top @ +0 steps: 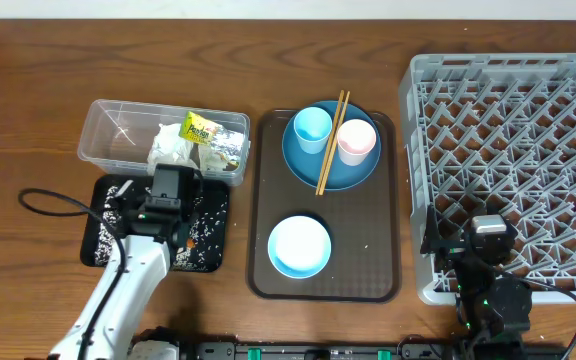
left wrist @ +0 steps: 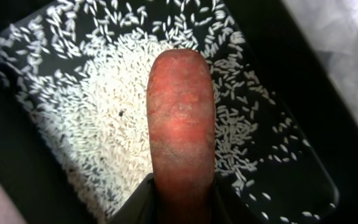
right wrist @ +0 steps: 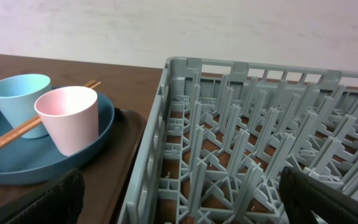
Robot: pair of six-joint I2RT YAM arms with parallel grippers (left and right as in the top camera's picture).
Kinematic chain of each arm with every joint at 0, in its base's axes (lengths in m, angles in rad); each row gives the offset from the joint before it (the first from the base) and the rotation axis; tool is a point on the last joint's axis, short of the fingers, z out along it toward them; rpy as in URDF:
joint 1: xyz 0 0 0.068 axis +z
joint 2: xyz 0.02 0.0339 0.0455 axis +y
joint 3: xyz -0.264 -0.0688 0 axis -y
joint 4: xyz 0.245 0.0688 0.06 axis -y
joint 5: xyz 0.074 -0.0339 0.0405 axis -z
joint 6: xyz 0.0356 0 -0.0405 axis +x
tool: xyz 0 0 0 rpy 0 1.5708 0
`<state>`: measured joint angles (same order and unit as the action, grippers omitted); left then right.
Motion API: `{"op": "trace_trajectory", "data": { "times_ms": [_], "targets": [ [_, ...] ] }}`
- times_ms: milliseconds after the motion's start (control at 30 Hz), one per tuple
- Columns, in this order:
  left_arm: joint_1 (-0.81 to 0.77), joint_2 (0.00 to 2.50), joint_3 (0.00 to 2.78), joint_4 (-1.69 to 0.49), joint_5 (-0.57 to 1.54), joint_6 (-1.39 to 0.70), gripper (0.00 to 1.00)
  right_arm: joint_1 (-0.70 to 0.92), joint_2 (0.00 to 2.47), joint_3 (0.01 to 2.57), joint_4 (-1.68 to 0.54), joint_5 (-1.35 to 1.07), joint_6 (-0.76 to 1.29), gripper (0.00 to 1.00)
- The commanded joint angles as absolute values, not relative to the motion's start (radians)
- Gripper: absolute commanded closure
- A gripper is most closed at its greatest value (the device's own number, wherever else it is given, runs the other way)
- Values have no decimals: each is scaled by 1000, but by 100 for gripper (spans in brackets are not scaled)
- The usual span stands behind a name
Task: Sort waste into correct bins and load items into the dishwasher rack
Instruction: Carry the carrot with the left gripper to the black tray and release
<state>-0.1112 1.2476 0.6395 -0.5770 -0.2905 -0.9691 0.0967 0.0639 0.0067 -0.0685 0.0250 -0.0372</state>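
Observation:
My left gripper (top: 173,192) is shut on the small orange carrot (left wrist: 181,124), which hangs over the black tray (top: 98,250) scattered with white rice (left wrist: 104,124). Behind it, the clear tub (top: 108,135) holds the crumpled napkin (top: 171,147) and the yellow-green packet (top: 200,128). The dark-blue plate (top: 363,168) carries the light-blue cup (top: 312,128), the pink cup (top: 356,141) and the chopsticks (top: 330,140). The blue bowl (top: 299,245) sits nearer the front. My right gripper (top: 490,235) stands open and empty over the front left corner of the grey rack (top: 528,120).
The brown serving tray (top: 383,250) lies between the bins and the rack, under the plate and the bowl. A black cable (top: 53,200) loops out from my left arm, left of the black tray. The rack's left wall (right wrist: 151,143) rises close beside the brown tray.

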Motion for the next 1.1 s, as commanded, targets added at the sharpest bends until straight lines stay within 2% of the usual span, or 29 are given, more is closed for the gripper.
{"op": "trace_trajectory", "data": {
  "times_ms": [0,167,233,400,467,1067],
  "targets": [
    [-105,1280,612,-548,-301,-982,93,104,66,6,-73,25,-42,1],
    [-105,1293,612,-529,-301,-982,92,104,66,6,-72,25,-42,1],
    [-105,1293,612,-525,-301,-982,86,104,66,6,-72,25,-42,1],
    [-105,1293,612,-525,-301,-981,83,104,67,6,-72,25,-42,1],
    [-105,1293,613,-525,-301,-981,77,104,67,6,-72,25,-42,1],
    [-105,1291,616,-520,-301,-914,68,104,67,6,-72,25,-42,1]
  ]
}}
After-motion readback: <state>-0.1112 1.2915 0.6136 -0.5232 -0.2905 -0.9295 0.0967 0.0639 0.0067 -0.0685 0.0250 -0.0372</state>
